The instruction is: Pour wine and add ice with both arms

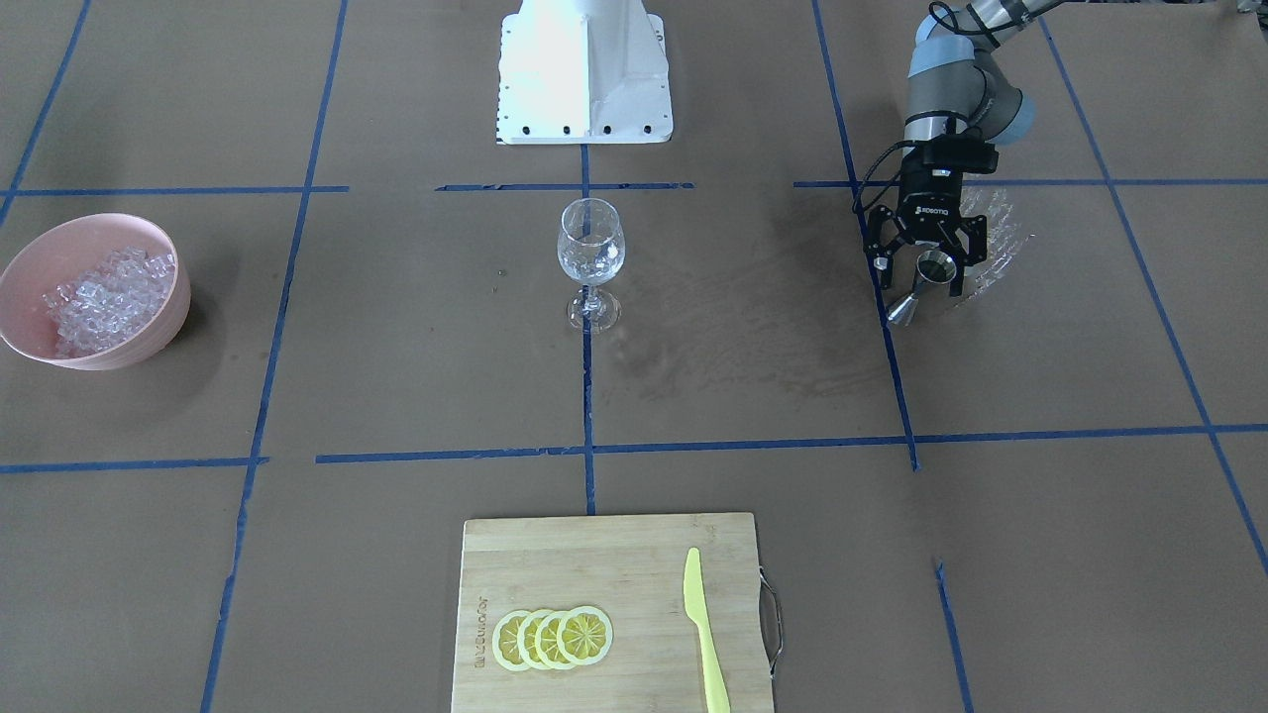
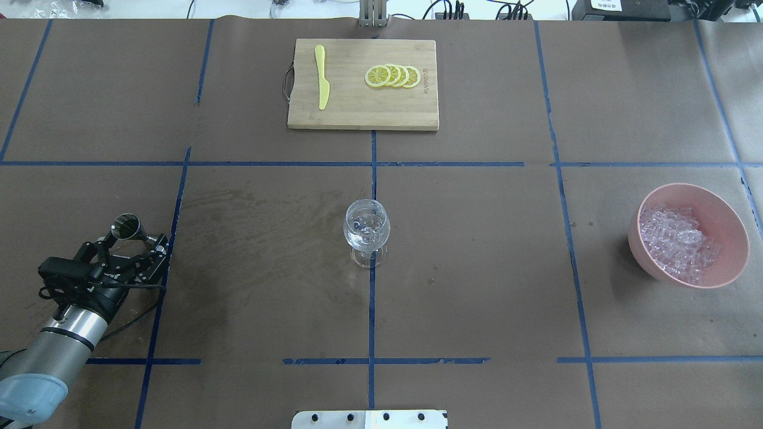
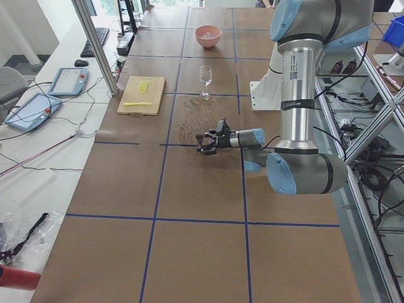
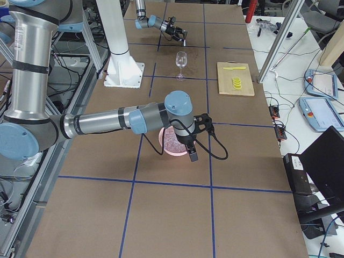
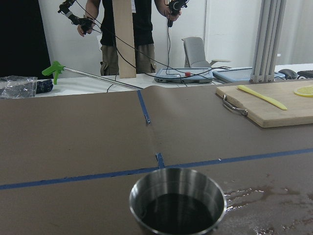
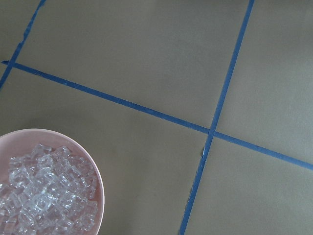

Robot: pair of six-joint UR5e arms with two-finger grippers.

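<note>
— Steel jigger (image 5: pixel 171 182) is pictured stood between the L gripper's open fingers, open end up, dark liquid (image 5: pixel 176 215) seen inside. The L arm (image 2: pixel 65 339) is shown held low over the brown-papered table (image 2: pixel 477 268).
— And the wine glass (image 2: pixel 366 229)?
— Stood upright on a blue tape line (image 2: pixel 372 310), well apart from the L gripper, off to its right. Clear glass; contents can't be told.
— Where's the ice (image 2: pixel 679 241) kept?
— Heaped in a pink bowl (image 2: pixel 724 208), far to the right of the L gripper, beyond the glass. In the right-side view the R gripper (image 4: pixel 192 155) is seen pointed down at the bowl's rim, the R arm (image 4: pixel 107 121) stretched out level; over the rim or just beside it can't be told. By the R wrist cam, bowl & ice are caught at lower left.
— R gripper spread or pressed together?
— Spread, though it's shown only small, in that side view.
— Anything else noted?
— A wet stain (image 2: pixel 238 238) is spread on the paper btwn the L gripper and the glass. Fwd of the L gripper, twd the table's far edge, a wooden cutting board (image 2: pixel 357 113) is laid, w/ four overlapped lemon slices (image 2: pixel 393 75) and a yellow knife (image 2: pixel 322 77) on it, the knife on the side nearer that gripper.
</note>
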